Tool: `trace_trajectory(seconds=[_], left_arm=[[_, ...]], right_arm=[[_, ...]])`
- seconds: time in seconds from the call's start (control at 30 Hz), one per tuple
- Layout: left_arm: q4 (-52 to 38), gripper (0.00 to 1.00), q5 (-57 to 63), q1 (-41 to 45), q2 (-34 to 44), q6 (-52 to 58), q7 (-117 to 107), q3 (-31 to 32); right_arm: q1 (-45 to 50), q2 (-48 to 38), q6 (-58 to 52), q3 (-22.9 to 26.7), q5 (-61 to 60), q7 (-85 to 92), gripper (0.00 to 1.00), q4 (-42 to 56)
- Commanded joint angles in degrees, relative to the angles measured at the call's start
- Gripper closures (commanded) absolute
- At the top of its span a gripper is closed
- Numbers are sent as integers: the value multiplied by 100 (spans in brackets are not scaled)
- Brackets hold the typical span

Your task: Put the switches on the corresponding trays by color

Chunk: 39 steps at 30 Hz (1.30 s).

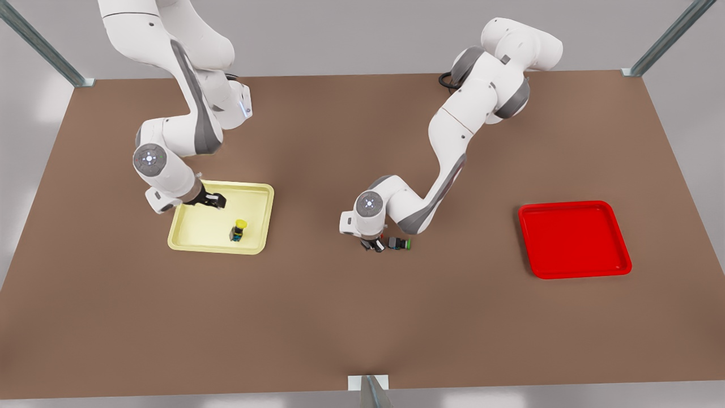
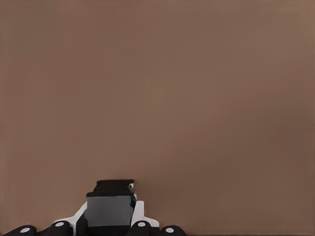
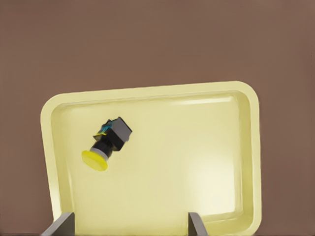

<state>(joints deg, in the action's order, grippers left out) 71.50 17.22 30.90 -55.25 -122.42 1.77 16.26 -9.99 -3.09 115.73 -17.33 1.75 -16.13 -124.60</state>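
The yellow-capped switch (image 1: 238, 230) (image 3: 106, 142) lies inside the pale yellow tray (image 1: 201, 226) (image 3: 197, 147). My right gripper (image 1: 214, 200) (image 3: 128, 230) hangs open above that tray, at the front view's left, with nothing between its fingers (image 3: 61, 223). Mid-table, my left gripper (image 1: 372, 245) (image 2: 110, 223) is down at the tabletop and shut on the dark body of the red switch (image 1: 382, 238) (image 2: 110, 206). Only a speck of its red cap shows in the front view. The bright red tray (image 1: 572, 238) sits at the front view's right, with nothing in it.
A green-capped switch (image 1: 399, 244) lies on the brown table (image 1: 362, 317) right beside the left gripper, on the side toward the red tray. Metal frame posts stand at the table's corners and front edge.
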Motion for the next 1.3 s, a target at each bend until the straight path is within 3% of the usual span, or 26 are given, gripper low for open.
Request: trace_trajectory(seconds=[0.0, 0.07, 0.13, 0.17, 0.2, 0.23, 0.27, 0.3, 0.4, 0.57, 0.63, 0.67, 0.7, 0.87, 0.9, 0.93, 0.97, 1.0, 1.03, 1.07, 1.13, 1.2, 1.23, 1.27], left_arm=[[4, 46, -52, -13, 67, 104, 25, 0], [259, 46, -166, -136, 506, 307, 25, -70], [1199, 46, -245, -426, 1253, 237, 17, -114], [1516, 46, -535, -628, 1561, 193, 17, -123], [1990, 46, -641, -848, 1912, 35, 17, -158], [2622, 46, -641, -1077, 2246, -334, 25, -202], [3212, 46, -632, -1270, 2598, -598, 104, -317], [3440, 47, -632, -1516, 2730, -678, 122, -334], [4416, 47, -632, -2008, 3240, -1512, 332, -914], [5330, 47, -1097, -2439, 4022, -1662, 3988, -2865], [5471, 46, -1370, -2448, 3987, -1671, 4420, -3445], [5445, 6, -1598, -2457, 3935, -1688, 4464, -3542], [5401, 1, -1783, -2448, 3829, -1723, 4437, -3533], [5366, 0, -1801, -2553, 3776, -1741, 4323, -3823], [5235, 0, -1801, -2553, 3776, -1706, 4306, -3867], [4936, 0, -1810, -2553, 3802, -1636, 4086, -3859], [4427, 0, -1941, -2553, 3794, -1276, 3411, -3499], [3714, 0, -2249, -2553, 3899, -634, 1716, -2682], [3634, 0, -2205, -2553, 4162, -599, 369, -2067], [3433, 0, -2205, -2562, 4549, 181, 201, -1679], [1131, 0, -1898, -2562, 4602, 3425, -80, -1336], [-1303, 0, -1669, -2571, 3566, 5254, -54, -1196], [-1490, 0, -1678, -2685, 3389, 5334, -54, -1116], [-816, 0, -1669, -2685, 3845, 4800, -54, -1134]], right_arm=[[550, -7, -444, -8, 1, 92, 0, 338], [595, 28, -2229, -60, 27, 637, 0, 1920], [550, 19, -3785, 1, 80, 1278, 0, 3433], [1164, -16, -4076, 701, 115, 1428, 0, 3705], [2308, -297, -4067, 2311, 106, 1683, 0, 3706], [2308, -885, -4024, 2400, 115, 1675, 0, 3399], [2308, -1816, -3278, 2444, 115, 1675, 0, 2161], [2300, -2020, -3057, 2444, 115, 1675, 0, 1825], [2282, -2011, -3092, 2409, 106, 1639, 0, 1851], [2265, -1923, -3083, 2427, 115, 1631, 0, 1851], [2264, -1862, -3065, 2427, 124, 1631, 0, 1869], [2264, -1862, -3065, 2436, 124, 1631, 0, 1869], [2264, -1862, -3065, 2436, 124, 1631, 0, 1869], [2168, -1862, -3048, 2444, 159, 1631, 0, 1878], [1975, -1862, -3030, 2357, 150, 1631, 0, 1869], [1377, -1862, -3030, 1812, 97, 1692, 0, 1869], [1385, -1879, -3048, 1820, 97, 1692, 0, 1869], [1394, -1879, -3048, 1820, 97, 1683, 0, 1869], [1394, -1862, -3030, 1820, 97, 1692, 0, 1843], [1386, -1862, -3048, 1838, 97, 1701, 0, 1842], [1394, -1897, -3074, 1838, 97, 1692, 0, 1842], [1394, -1906, -3083, 1838, 97, 1701, 0, 1825], [1394, -1914, -3092, 1838, 97, 1692, 0, 1825], [1394, -1914, -3100, 1838, 97, 1692, 0, 1825]])
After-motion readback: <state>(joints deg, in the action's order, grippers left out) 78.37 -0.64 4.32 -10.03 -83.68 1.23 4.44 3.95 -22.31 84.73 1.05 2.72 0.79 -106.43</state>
